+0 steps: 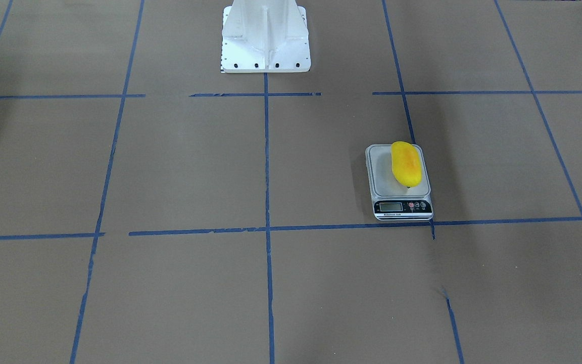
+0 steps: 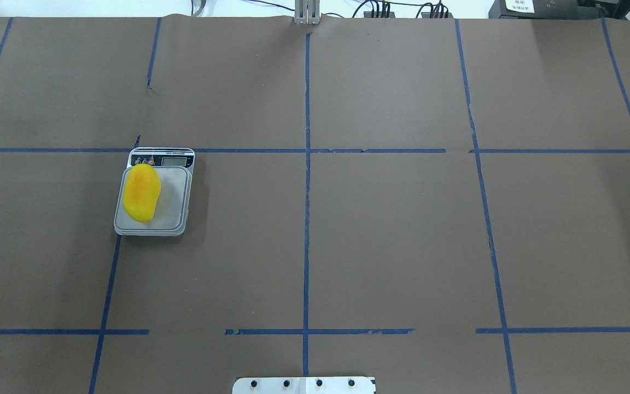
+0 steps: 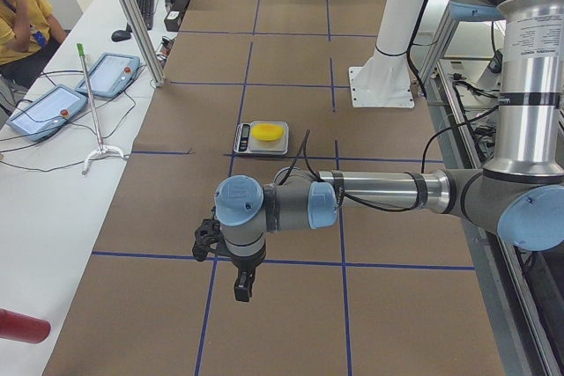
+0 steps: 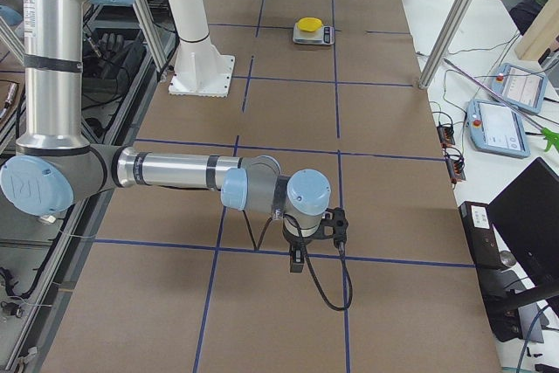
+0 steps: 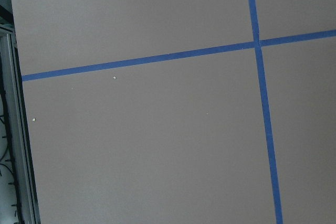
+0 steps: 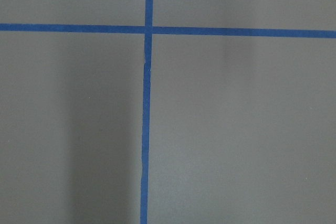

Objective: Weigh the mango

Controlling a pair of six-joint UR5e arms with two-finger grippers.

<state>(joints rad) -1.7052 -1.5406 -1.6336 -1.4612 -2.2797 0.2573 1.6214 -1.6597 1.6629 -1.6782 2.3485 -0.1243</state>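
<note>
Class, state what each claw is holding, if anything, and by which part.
Nothing is held. The mango lies free on the scale, far from the left claw and the right claw.

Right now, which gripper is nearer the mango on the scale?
Left. The left gripper hangs over the table's left end, on the same half as the mango; the right gripper hangs over the opposite end, most of the table away.

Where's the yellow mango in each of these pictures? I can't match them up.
Front-facing: mango right of centre, on the scale.
Overhead: mango left of centre.
Left side: mango near centre, upper half.
Right side: mango top, near centre.
Left wrist: not in it.
Right wrist: not in it.
Shared landmark: the scale under it.
</note>
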